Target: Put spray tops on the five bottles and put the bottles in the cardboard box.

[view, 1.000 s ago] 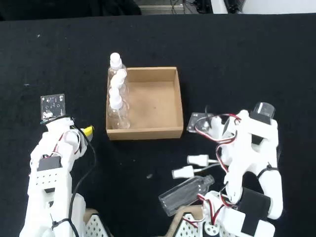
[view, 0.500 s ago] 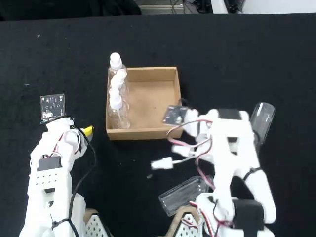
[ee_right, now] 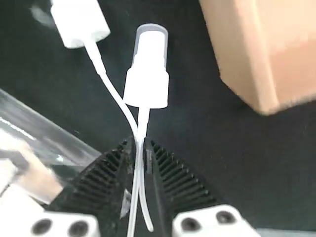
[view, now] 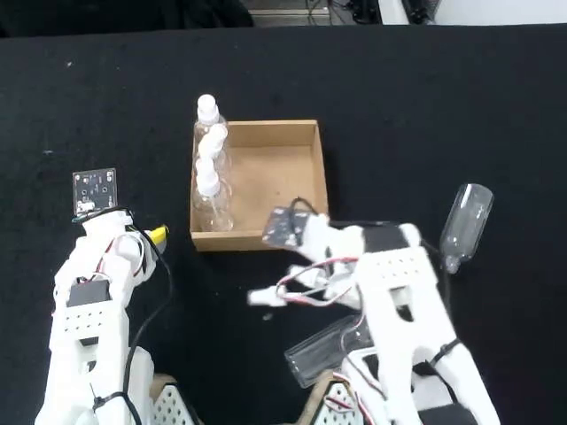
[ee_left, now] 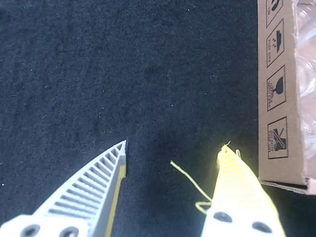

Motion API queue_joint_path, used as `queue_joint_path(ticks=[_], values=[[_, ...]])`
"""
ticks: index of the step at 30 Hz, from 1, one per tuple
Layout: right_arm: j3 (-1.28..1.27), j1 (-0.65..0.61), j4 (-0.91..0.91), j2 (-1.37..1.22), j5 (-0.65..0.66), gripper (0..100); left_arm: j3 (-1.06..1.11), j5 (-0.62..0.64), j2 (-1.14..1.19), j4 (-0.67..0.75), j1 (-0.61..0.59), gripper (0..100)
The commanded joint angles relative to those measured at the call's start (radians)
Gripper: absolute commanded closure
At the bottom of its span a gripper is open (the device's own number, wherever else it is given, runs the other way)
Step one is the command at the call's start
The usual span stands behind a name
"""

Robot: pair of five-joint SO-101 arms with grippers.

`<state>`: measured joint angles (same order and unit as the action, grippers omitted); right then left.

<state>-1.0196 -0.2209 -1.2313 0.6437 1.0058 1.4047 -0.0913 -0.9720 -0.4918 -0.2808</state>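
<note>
Here right jaws pinch two tubes (ee_right: 139,133), one spray top (ee_right: 79,22) cropped.

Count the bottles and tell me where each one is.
5. Three bottles stand in a row along the box's left wall; one lies on the table right of the box; one lies partly under the right arm. None seems hidden.

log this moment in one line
right gripper shut on spray top tube | left gripper open beside cardboard box | three capped bottles in box | uncapped bottle near right gripper | second uncapped bottle farther right
</note>
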Motion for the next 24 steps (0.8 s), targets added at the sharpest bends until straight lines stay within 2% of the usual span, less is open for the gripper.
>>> queue_joint_path(ticks=[1,6,13,21,24], values=[[-0.008,-0.141,0.011,0.067,-0.103,98.8,-0.054,0.006,-0.009,0.000,-0.018,79],[-0.018,-0.262,0.011,0.084,-0.169,98.8,-0.062,0.014,-0.009,0.000,-0.074,79],[-0.016,-0.359,0.011,0.087,-0.172,98.8,-0.062,0.014,-0.009,0.000,-0.082,79],[-0.007,-0.362,0.005,0.087,-0.175,98.6,-0.062,0.014,-0.009,0.000,-0.076,79],[0.044,-0.345,-0.035,0.087,-0.242,95.9,-0.062,0.014,-0.009,0.000,-0.076,79]])
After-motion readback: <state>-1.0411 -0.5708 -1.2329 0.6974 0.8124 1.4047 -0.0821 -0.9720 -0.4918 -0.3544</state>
